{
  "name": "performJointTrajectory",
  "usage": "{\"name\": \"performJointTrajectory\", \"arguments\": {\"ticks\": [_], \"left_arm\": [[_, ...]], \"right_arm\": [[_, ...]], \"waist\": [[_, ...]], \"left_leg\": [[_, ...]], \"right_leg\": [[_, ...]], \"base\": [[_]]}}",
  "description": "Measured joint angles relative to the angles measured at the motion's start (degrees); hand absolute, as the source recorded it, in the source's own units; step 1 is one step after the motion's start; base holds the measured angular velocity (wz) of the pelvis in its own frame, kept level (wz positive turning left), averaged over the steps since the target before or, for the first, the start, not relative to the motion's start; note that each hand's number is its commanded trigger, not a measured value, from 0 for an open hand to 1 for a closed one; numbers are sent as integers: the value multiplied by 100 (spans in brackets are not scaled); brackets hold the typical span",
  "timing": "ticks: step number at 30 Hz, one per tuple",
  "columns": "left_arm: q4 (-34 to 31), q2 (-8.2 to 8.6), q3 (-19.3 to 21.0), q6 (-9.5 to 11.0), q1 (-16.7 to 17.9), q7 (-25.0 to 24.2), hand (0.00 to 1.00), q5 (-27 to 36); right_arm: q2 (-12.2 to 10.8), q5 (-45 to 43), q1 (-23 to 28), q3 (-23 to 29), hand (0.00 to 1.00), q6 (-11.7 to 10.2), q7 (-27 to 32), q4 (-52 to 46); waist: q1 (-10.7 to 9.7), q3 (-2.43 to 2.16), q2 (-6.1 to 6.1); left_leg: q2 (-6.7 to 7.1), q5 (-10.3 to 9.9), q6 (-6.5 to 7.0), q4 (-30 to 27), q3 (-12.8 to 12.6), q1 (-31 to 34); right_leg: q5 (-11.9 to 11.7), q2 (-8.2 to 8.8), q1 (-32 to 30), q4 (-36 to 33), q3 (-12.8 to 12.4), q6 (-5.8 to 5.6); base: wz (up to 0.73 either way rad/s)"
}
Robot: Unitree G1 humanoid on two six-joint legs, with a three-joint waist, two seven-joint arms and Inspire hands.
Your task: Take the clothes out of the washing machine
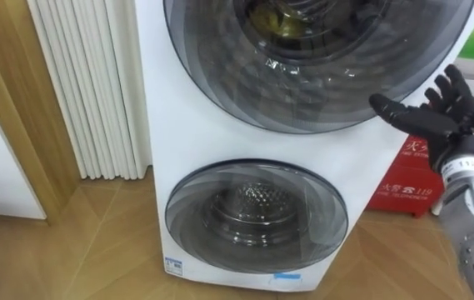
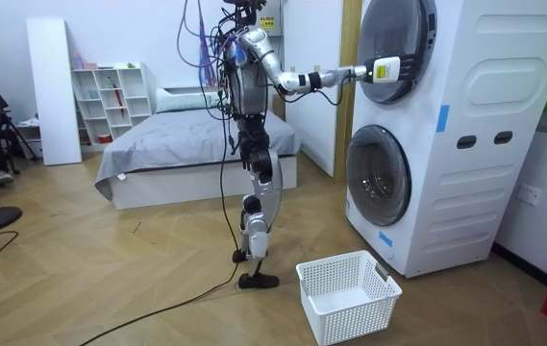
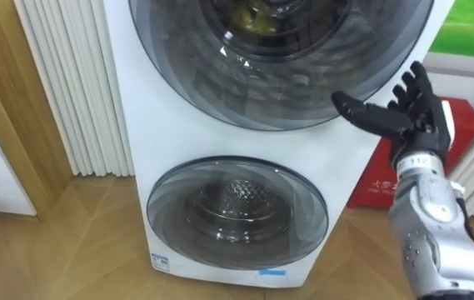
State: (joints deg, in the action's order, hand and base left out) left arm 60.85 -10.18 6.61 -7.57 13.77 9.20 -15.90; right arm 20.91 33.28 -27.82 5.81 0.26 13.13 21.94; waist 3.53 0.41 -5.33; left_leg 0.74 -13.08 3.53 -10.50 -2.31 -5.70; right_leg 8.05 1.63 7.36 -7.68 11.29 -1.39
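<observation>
Although the upper door [image 1: 320, 75] of the stacked washing machine [image 1: 157, 125] looks closed, a yellowish bundle of clothes [image 1: 274, 21] shows dimly through its glass, inside the upper drum. The robot stands in front of the machine with its right hand [image 1: 441, 112] raised at the door's right edge, fingers spread and straight, grasping nothing. It is unclear whether they touch the door.

The clothes will probably be light, soft and limp. They would sag and trail when lifted, and may cling if damp. A bunched pinch through the thick middle of the heap should hold better than a loose corner, but the door has to come open first.

By count there are two round doors, the upper one and the lower door [image 1: 256, 215], whose steel drum looks empty. One white laundry basket [image 2: 350, 309] stands on the floor before the machine, and one red box [image 1: 407, 179] stands beside it. The garments are too dim to count.
</observation>
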Motion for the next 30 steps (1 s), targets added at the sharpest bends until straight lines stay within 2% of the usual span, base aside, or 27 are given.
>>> {"name": "performJointTrajectory", "arguments": {"ticks": [2, 5, 7, 10, 13, 15, 17, 30], "left_arm": [[3, -5, 0, -2, 5, -24, 0, -1], [-2, -44, 9, -13, 27, -128, 0, -126], [-34, -62, 10, -56, 24, -156, 0, -268], [-47, -63, 10, -109, 24, -215, 0, -502], [-68, -63, 13, -115, 17, -215, 0, -507], [-74, -72, 14, -119, 21, -214, 0, -508], [-120, -75, 15, -128, 45, -214, 0, -508], [-275, -151, 16, -122, 65, -205, 0, -510]], "right_arm": [[36, 30, -93, 0, 0, -1, -9, 10], [61, 16, -286, 0, 0, 4, -7, 327], [157, 17, -313, 0, 0, 29, -44, 484], [278, 23, -427, -2, 0, 118, -183, 748], [421, 48, -567, -12, 0, 125, -271, 1075], [620, 149, -605, -14, 0, 178, -277, 1149], [687, 170, -640, -14, 0, 216, -265, 1152], [746, 229, -669, -21, 0, 239, -294, 1148]], "waist": [[3, 7, -36], [6, -29, -87], [12, -41, -104], [28, -35, -90], [49, -39, -81], [137, -41, -79], [143, -43, -83], [139, -54, -126]], "left_leg": [[3, 0, 0, -19, 13, 20], [10, 0, 0, -28, 81, 65], [13, -1, 0, -51, 116, 114], [15, -1, -1, -84, 135, 157], [18, 0, -2, -114, 172, 204], [18, 0, -2, -115, 174, 205], [17, 0, -2, -115, 198, 204], [30, 1, -3, -129, 279, 225]], "right_leg": [[0, 1, -8, -1, 3, 0], [0, 7, -21, -5, 69, 0], [0, 10, -35, -6, 153, 0], [0, 11, -50, -9, 166, 0], [0, 10, -71, -8, 177, 0], [0, 10, -71, -8, 177, 0], [0, 10, -69, -8, 177, 0], [0, 20, -61, -10, 222, 0]], "base": [[5], [11], [14], [8], [7], [0], [0], [2]]}}
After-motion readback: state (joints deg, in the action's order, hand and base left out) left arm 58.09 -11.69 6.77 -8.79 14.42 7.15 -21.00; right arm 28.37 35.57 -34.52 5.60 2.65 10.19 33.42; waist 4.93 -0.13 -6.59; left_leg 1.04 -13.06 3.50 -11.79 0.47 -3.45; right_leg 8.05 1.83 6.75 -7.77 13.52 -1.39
